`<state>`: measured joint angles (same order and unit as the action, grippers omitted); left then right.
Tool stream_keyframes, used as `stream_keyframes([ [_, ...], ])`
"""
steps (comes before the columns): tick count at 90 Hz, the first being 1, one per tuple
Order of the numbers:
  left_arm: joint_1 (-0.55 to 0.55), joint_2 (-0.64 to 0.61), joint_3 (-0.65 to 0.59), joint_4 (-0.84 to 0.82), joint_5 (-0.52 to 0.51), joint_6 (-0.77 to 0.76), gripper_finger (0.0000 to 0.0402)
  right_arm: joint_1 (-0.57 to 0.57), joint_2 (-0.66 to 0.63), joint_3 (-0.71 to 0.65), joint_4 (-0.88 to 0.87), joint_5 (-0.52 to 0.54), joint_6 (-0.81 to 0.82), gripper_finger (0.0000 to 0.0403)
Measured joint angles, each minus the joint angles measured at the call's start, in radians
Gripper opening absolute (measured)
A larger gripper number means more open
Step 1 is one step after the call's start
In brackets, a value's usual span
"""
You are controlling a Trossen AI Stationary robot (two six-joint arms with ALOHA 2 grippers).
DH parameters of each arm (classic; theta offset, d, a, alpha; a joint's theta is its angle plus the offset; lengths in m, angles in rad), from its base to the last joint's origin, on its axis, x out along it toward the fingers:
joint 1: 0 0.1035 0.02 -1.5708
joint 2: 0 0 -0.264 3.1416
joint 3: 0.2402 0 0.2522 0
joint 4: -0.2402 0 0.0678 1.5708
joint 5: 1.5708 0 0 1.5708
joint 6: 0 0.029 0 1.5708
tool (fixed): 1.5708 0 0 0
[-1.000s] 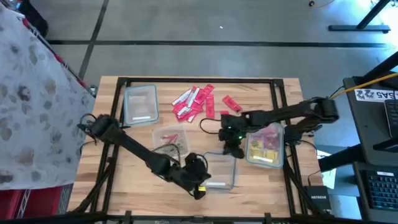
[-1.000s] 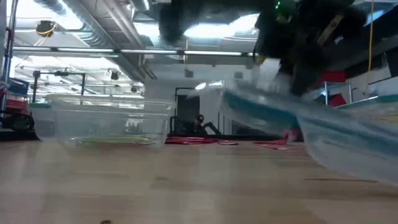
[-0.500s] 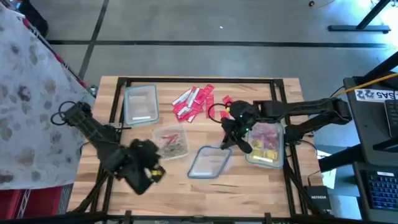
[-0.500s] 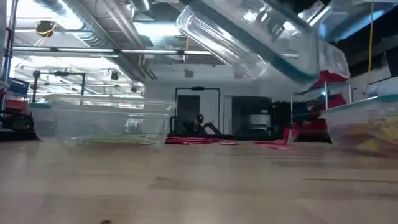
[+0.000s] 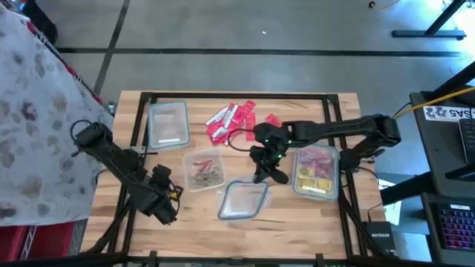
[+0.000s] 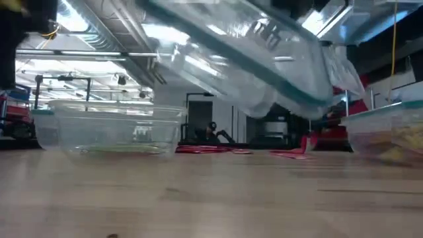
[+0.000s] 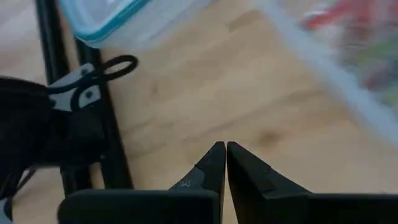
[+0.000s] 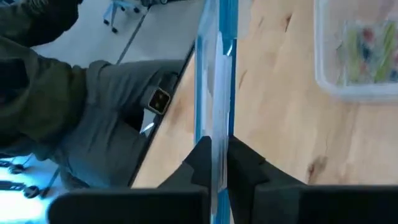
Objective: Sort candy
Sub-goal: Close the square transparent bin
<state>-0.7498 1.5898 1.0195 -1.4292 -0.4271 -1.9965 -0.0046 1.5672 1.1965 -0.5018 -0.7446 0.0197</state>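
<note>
The wooden table [image 5: 297, 215] fills the middle of the high view, with a dark frame around its edge. The left arm reaches from the left edge toward the lower left of the table; the left gripper [image 5: 165, 204] sits over bare wood just inside the frame there, and in the left wrist view its fingers [image 7: 211, 169] are pressed together with nothing between them. The right arm comes in from the right edge, and the right gripper [image 5: 266, 173] sits just below the table's centre, pinching the rim of an empty clear tub [image 5: 243, 200]; in the right wrist view the tub's blue-edged rim [image 8: 217, 81] runs between the two fingers. In the low view that tub [image 6: 251, 53] hangs tilted in the upper part of the frame, off the tabletop. Another empty tub [image 5: 168, 124] rests upper left. A tub of mixed candy [image 5: 202, 170] sits left of centre, and a tub of yellow and pink candy [image 5: 316, 172] lies at right. A loose pile of red candy [image 5: 231, 121] lies at upper centre of the table.
</note>
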Motion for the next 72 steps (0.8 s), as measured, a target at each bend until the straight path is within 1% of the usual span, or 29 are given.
stream_keyframes([
  [7, 0.028, 0.000, -0.064, 0.047, -0.077, -0.001, 0.0000, 0.007, 0.019, 0.000, -0.009, -0.002, -0.003, 0.0007],
  [14, 0.060, 0.000, -0.115, 0.134, -0.158, 0.057, 0.0000, 0.019, 0.025, 0.000, -0.025, -0.007, -0.016, 0.0008],
  [30, 0.168, 0.000, -0.217, 0.390, -0.314, 0.309, 0.0000, 0.047, 0.025, 0.001, -0.033, -0.007, -0.025, 0.0010],
  [37, 0.220, 0.000, -0.250, 0.520, -0.376, 0.425, 0.0000, 0.060, 0.025, 0.001, -0.033, 0.023, -0.024, 0.0010],
  [43, 0.254, 0.000, -0.270, 0.642, -0.407, 0.552, 0.0000, 0.068, 0.025, 0.001, -0.041, 0.042, -0.024, 0.0011],
  [53, 0.298, 0.000, -0.286, 0.903, -0.431, 0.851, 0.0000, 0.071, 0.025, 0.001, -0.048, 0.054, -0.025, 0.0011],
  [57, 0.314, 0.000, -0.291, 1.003, -0.438, 0.945, 0.0000, 0.070, 0.025, 0.001, -0.041, 0.058, -0.025, 0.0011],
  [62, 0.334, 0.002, -0.292, 1.129, -0.443, 1.019, 0.0000, 0.068, 0.025, 0.001, -0.026, 0.091, -0.023, 0.0011],
  [67, 0.350, 0.004, -0.291, 1.238, -0.445, 1.066, 0.0000, 0.064, 0.030, 0.001, -0.007, 0.141, -0.002, 0.0011],
  [72, 0.361, 0.004, -0.291, 1.327, -0.448, 1.093, 0.0000, 0.057, 0.035, 0.001, 0.020, 0.158, 0.025, 0.0011],
])
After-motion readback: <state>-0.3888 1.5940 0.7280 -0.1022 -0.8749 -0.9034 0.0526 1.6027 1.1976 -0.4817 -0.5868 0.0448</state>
